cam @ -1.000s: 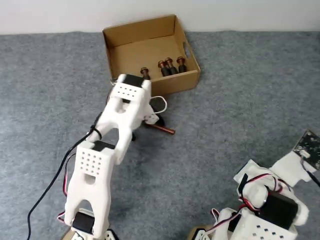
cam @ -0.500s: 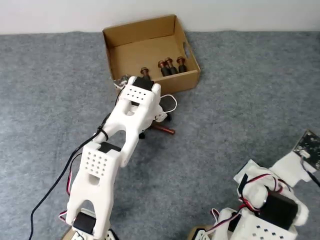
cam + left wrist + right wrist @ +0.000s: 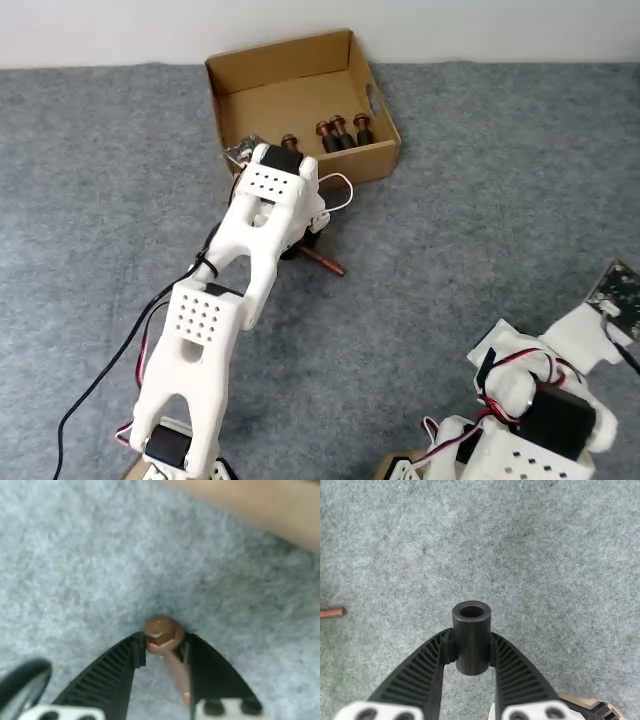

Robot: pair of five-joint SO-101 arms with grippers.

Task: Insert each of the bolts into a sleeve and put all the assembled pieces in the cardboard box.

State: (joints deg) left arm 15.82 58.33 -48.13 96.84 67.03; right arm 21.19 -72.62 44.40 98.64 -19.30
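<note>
Left arm (image 3: 215,330) stretched from the near-left toward the far side, ending just near of the box (image 3: 300,60). Left gripper (image 3: 163,642) sat over the grey counter (image 3: 480,200). Its 2 black fingers (image 3: 120,665) were closing on 1 copper bolt (image 3: 162,632), just under the head, with the shaft running back between the fingers. In the high view the bolt (image 3: 328,264) stuck out of the left gripper (image 3: 305,240) toward the near-right, tilted. Could not tell if its tip touched the counter. The bolt was outside the box, close to the box's near wall, with no sleeve on it.

Box was open-topped and sat at the far side of the counter. 4 assembled pieces (image 3: 340,130) stood in a rough row along the inside of its near wall. 3 were bunched to the right and 1 stood apart to the left, nearest the left arm's wrist. A tan strip of box wall (image 3: 260,510) showed beyond the bolt in the left wrist view.

Right arm (image 3: 530,410) was folded at the near-right corner, well apart from the box and the bolt. Right gripper (image 3: 471,642) had its fingers (image 3: 425,675) clamped on 1 black sleeve (image 3: 471,635), open bore facing out, above bare counter. A copper bolt tip (image 3: 331,612) showed well apart from the sleeve. Could not tell if it was the same bolt.
</note>
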